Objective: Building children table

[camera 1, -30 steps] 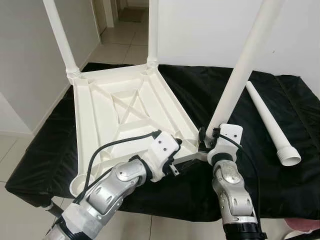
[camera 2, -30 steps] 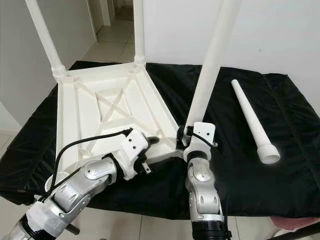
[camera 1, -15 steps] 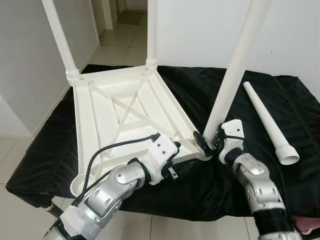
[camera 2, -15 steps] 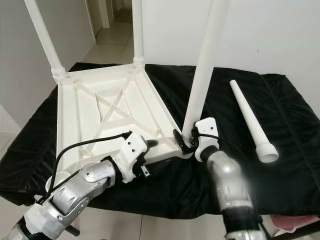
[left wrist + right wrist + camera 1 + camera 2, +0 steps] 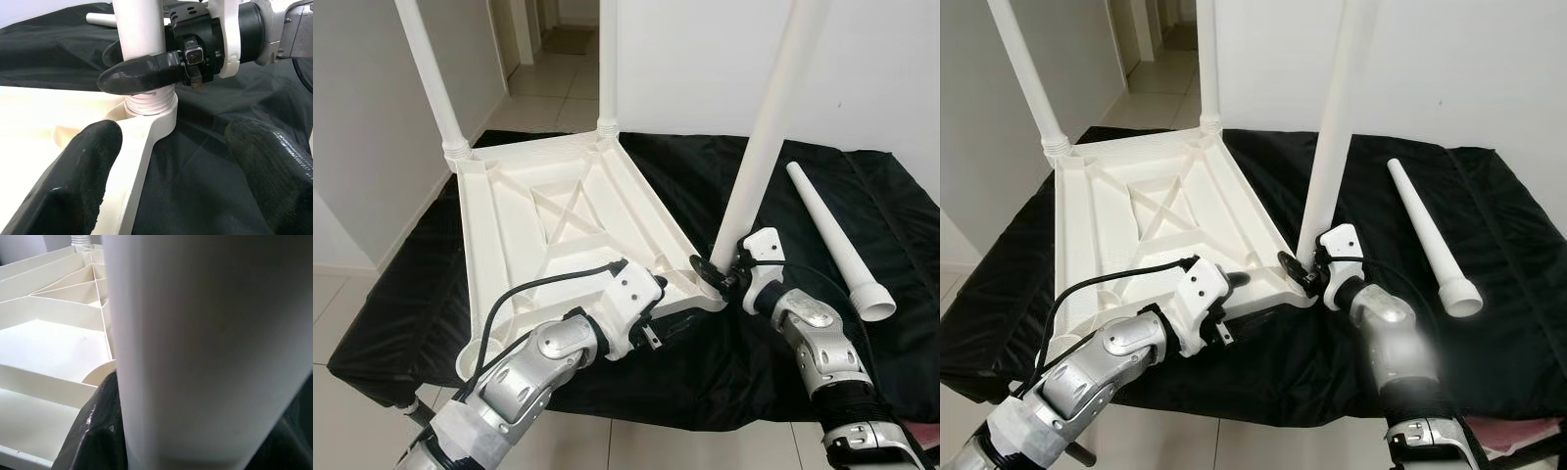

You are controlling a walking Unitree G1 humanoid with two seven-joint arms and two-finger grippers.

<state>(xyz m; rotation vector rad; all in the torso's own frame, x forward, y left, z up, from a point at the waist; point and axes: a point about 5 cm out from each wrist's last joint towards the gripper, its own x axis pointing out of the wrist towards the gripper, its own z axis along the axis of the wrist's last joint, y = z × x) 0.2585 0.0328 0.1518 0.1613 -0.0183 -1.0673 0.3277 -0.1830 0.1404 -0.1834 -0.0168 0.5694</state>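
Note:
A white plastic tabletop (image 5: pixel 558 225) lies upside down on a black cloth. Two white legs (image 5: pixel 431 78) (image 5: pixel 608 59) stand in its far corners. My right gripper (image 5: pixel 720 272) is shut on the foot of a third leg (image 5: pixel 764 137), which stands almost upright with its threaded end (image 5: pixel 149 103) in the near right corner socket (image 5: pixel 151 125). In the right wrist view this leg (image 5: pixel 205 342) sits between the black fingers (image 5: pixel 98 431). My left gripper (image 5: pixel 656 328) is open at the tabletop's near edge, its fingers (image 5: pixel 88 156) spread on either side of that corner.
A fourth leg (image 5: pixel 832 240) lies loose on the black cloth (image 5: pixel 705 176) at the right, wide end toward me. A white wall stands behind. Tiled floor and a doorway lie at the far left. The cloth's front edge drops off just below my arms.
My right arm has swung out to the right while keeping hold of the third leg, and the leg now stands more upright in the corner socket. The left arm has not moved.

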